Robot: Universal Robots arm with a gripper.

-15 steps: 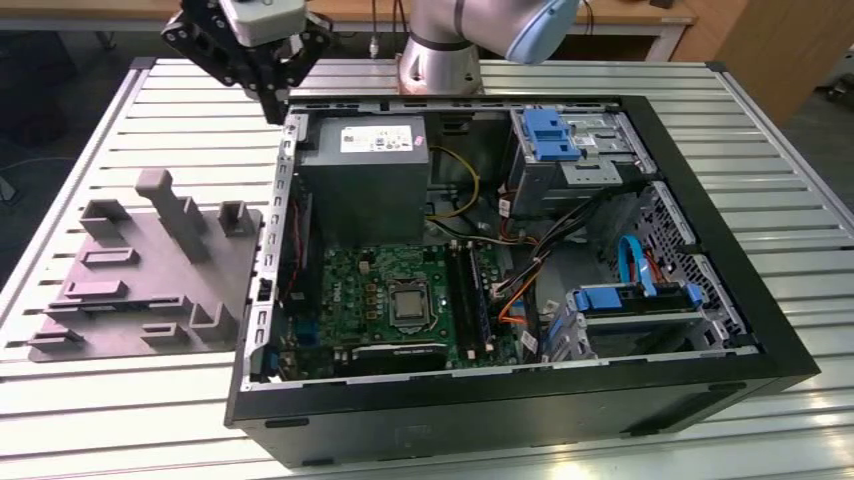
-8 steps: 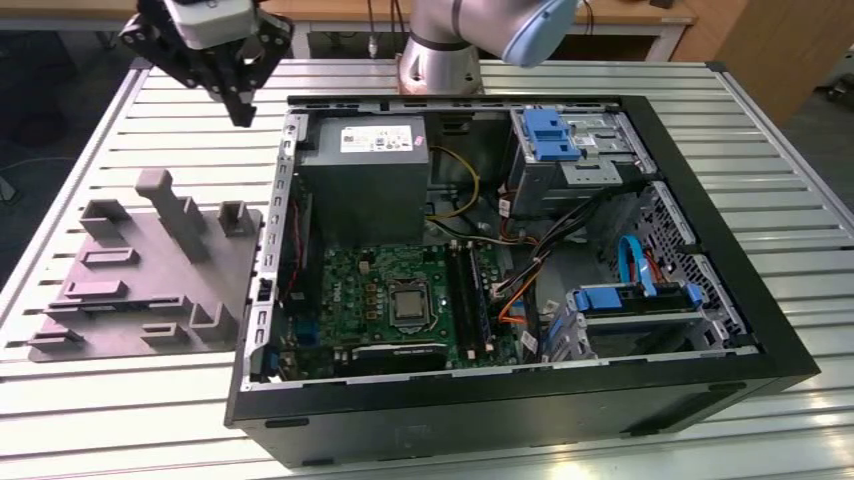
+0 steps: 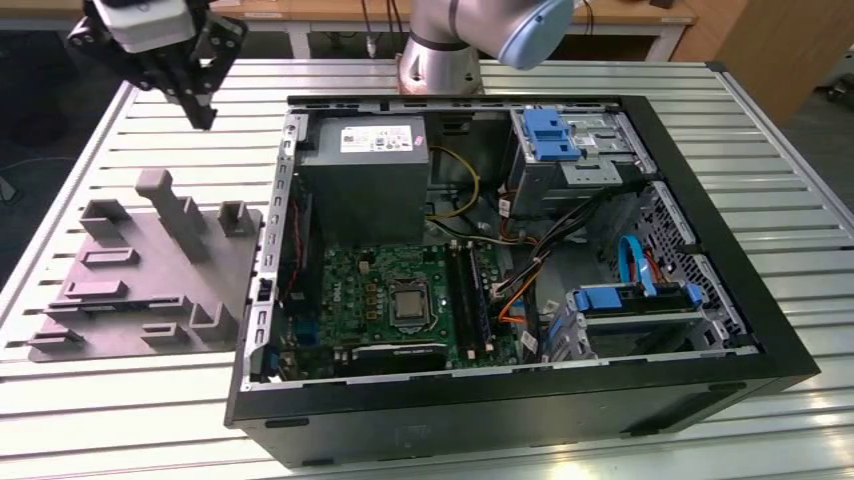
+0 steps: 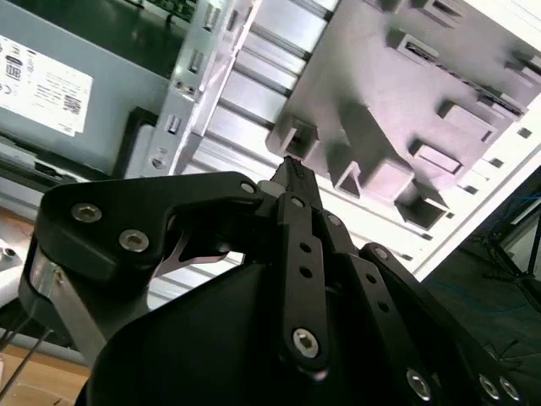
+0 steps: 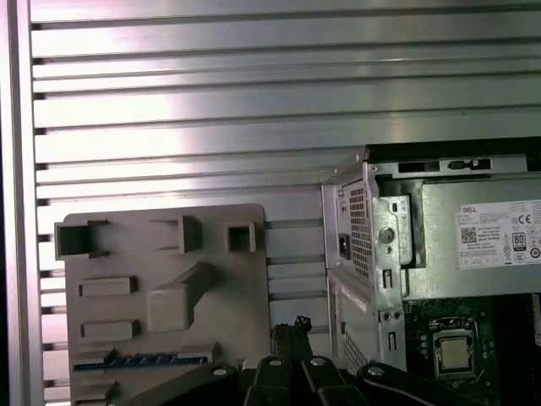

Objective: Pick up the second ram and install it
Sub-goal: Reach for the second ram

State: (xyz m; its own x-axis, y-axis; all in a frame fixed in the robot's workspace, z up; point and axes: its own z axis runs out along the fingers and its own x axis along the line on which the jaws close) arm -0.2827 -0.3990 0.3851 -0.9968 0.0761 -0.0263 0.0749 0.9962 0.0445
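Observation:
The second ram [image 5: 139, 361] shows as a thin blue strip lying in a slot of the grey fixture plate [image 5: 220, 296] in the first wrist view. My gripper [image 3: 203, 115] hangs high over the table at the exterior view's left, above the far end of the fixture plate [image 3: 134, 270] and left of the open computer case [image 3: 274, 260]. In both wrist views the black fingers [image 4: 292, 182] are pressed together with nothing between them, and their tips [image 5: 292, 330] are well clear of the ram. The black memory slots [image 3: 467, 285] lie on the green motherboard beside the processor.
The grey power-supply box [image 3: 363, 160] fills the case's far left corner. Blue drive brackets [image 3: 550, 135] and loose cables [image 3: 534, 260] sit at the case's right. The fixture plate carries raised blocks [image 3: 174, 205]. The arm's base [image 3: 441, 60] stands behind the case on the ribbed metal table [image 3: 160, 420].

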